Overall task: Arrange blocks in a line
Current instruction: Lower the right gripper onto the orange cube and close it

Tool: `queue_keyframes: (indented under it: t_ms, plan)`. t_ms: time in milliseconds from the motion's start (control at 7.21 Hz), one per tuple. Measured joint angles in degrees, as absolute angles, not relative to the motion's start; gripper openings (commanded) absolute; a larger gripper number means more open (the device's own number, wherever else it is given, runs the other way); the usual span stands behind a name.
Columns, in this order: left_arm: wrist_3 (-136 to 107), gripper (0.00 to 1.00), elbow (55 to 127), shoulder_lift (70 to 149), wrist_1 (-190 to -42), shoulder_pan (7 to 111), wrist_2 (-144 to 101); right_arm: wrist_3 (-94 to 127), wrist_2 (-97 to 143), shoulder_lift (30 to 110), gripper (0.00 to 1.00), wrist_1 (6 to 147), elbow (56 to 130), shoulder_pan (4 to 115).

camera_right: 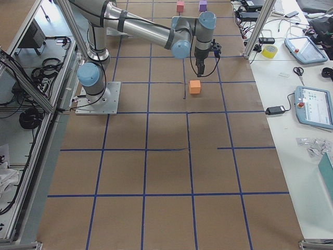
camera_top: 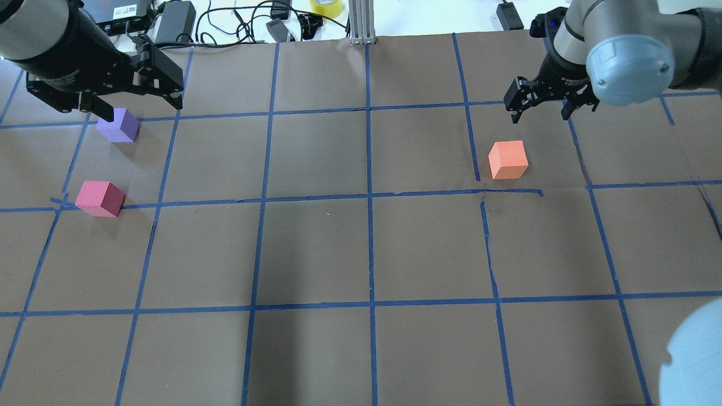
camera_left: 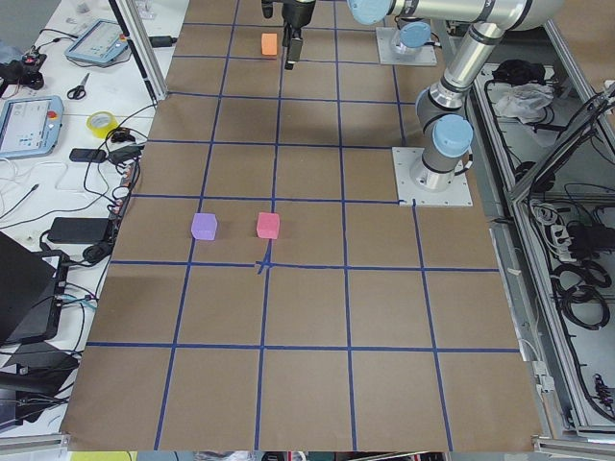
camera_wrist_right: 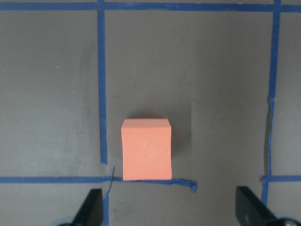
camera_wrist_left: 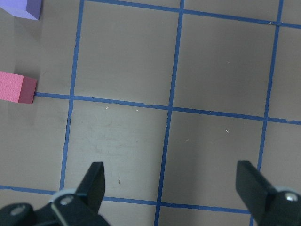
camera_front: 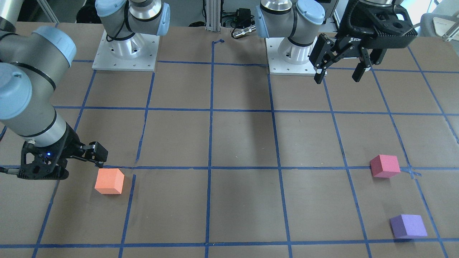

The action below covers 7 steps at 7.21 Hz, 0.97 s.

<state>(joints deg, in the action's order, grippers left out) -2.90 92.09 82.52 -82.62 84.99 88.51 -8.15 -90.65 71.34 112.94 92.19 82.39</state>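
The orange block (camera_top: 507, 160) sits on the right half of the table, beside a blue tape line. My right gripper (camera_top: 538, 113) is open and empty, above the table near the block; in the right wrist view the block (camera_wrist_right: 146, 149) lies ahead of the spread fingers (camera_wrist_right: 91, 209). The purple block (camera_top: 118, 125) and the pinkish-red block (camera_top: 101, 198) sit apart at the far left. My left gripper (camera_top: 138, 101) is open and empty, held high above the table; in its wrist view both blocks show only at the left edge: the purple one (camera_wrist_left: 21, 7) and the pinkish-red one (camera_wrist_left: 16, 87).
The brown table bears a grid of blue tape (camera_top: 369, 194). Both arm bases (camera_front: 125, 53) stand at the robot's edge. Cables, a tape roll (camera_top: 326, 7) and devices lie beyond the far edge. Bench tops with tablets (camera_right: 312, 107) run along that side.
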Motion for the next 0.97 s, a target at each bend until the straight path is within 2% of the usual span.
queue_keyframes:
  t_ms: [971]
  plan:
    - [-2.9, 1.00, 93.0, 81.9, -82.5, 85.0, 88.5, -8.0, -90.7, 62.5, 1.00, 115.8, 92.4, 82.8]
